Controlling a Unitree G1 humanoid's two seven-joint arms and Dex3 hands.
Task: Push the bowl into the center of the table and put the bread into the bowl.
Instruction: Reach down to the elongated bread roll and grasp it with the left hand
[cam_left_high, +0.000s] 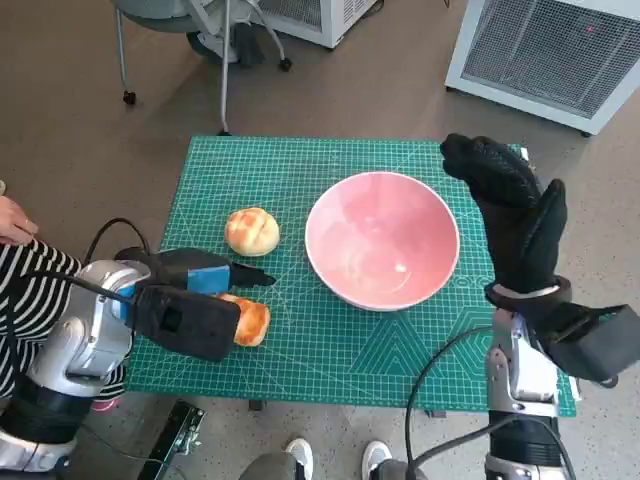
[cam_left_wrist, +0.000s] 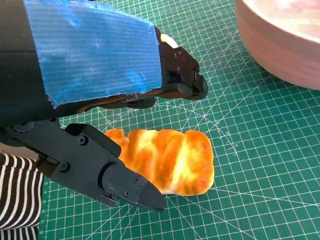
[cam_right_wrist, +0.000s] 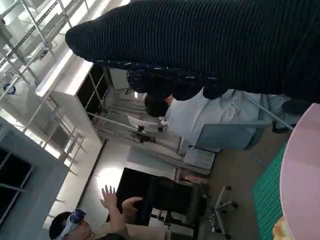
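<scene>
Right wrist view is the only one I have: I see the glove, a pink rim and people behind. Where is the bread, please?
Observer: Two pieces lie on the green mat. A round bun sits apart from the pink bowl, on its left.
Operator: And the second piece?
Observer: A long golden bread lies between the fingers of the left hand, which are apart around it; I cannot tell if they touch it.
Operator: Is the bowl empty?
Observer: Yes, nothing is inside it.
Operator: My right hand, does it touch the bowl?
Observer: The right hand stands upright beside the bowl's right edge; contact is unclear.
</scene>
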